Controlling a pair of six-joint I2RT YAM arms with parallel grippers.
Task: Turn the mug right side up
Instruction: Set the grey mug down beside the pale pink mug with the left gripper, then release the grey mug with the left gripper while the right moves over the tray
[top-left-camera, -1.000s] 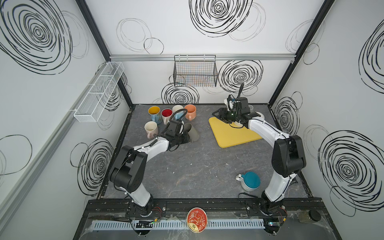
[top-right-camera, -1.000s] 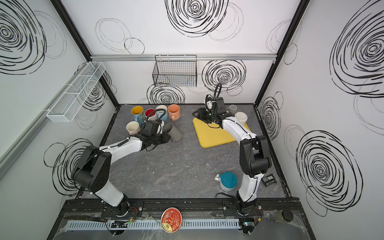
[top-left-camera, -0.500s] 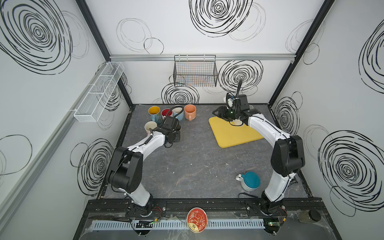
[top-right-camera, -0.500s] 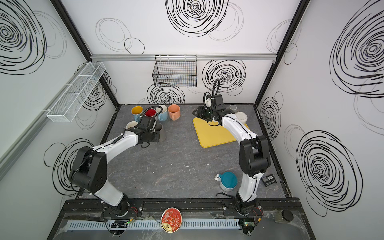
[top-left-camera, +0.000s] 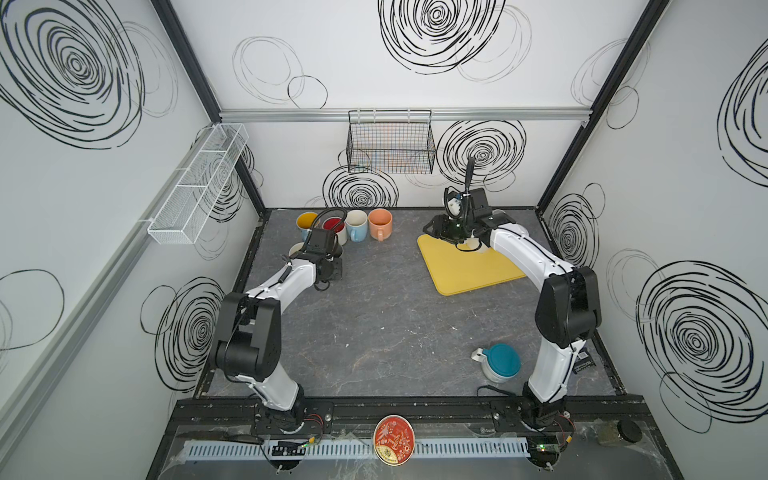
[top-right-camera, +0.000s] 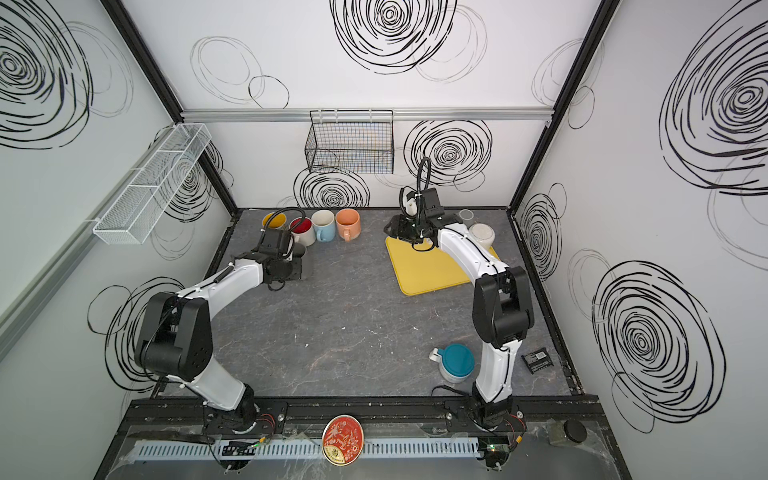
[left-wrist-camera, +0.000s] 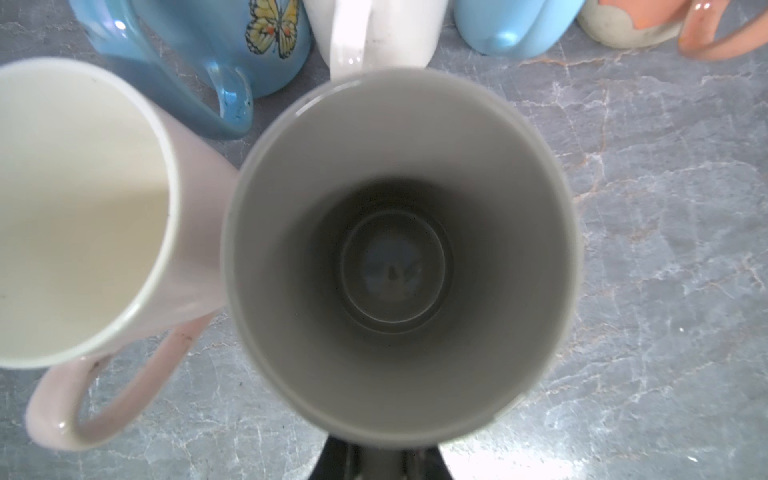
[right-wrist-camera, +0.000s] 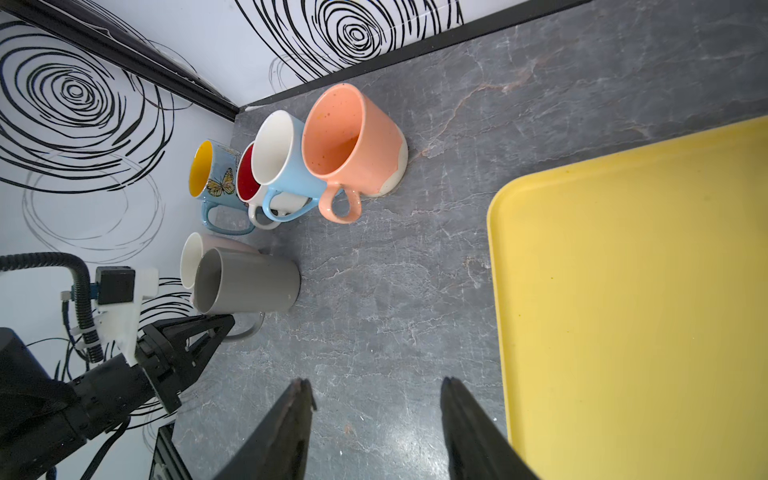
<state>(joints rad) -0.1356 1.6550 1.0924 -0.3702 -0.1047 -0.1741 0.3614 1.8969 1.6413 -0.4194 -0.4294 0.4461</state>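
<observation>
The left arm reaches from its front base toward the back-left of the grey marbled tabletop (top-left-camera: 374, 332), elbow bent and wrist turned down. The left gripper (right-wrist-camera: 224, 324) is clamped tight on the handle of the plain grey cylindrical mug (left-wrist-camera: 399, 257). This mug stands in front of the row of coloured mugs, just beside a pale pink ceramic mug (left-wrist-camera: 83, 208). Its long axis is vertical, with the mouth up toward the wrist camera and the handle toward the gripper. Its base appears to rest on the tabletop.

The right arm stretches to the back, where the right gripper (right-wrist-camera: 374, 407) hangs with its fingers spread and empty, beside the edge of the flat yellow plastic tray (right-wrist-camera: 623, 291).

A blue glazed mug (left-wrist-camera: 199, 37) bears a yellow butterfly print. The lettering on the round red-and-gold tin (top-left-camera: 394, 439) is too small to read.
</observation>
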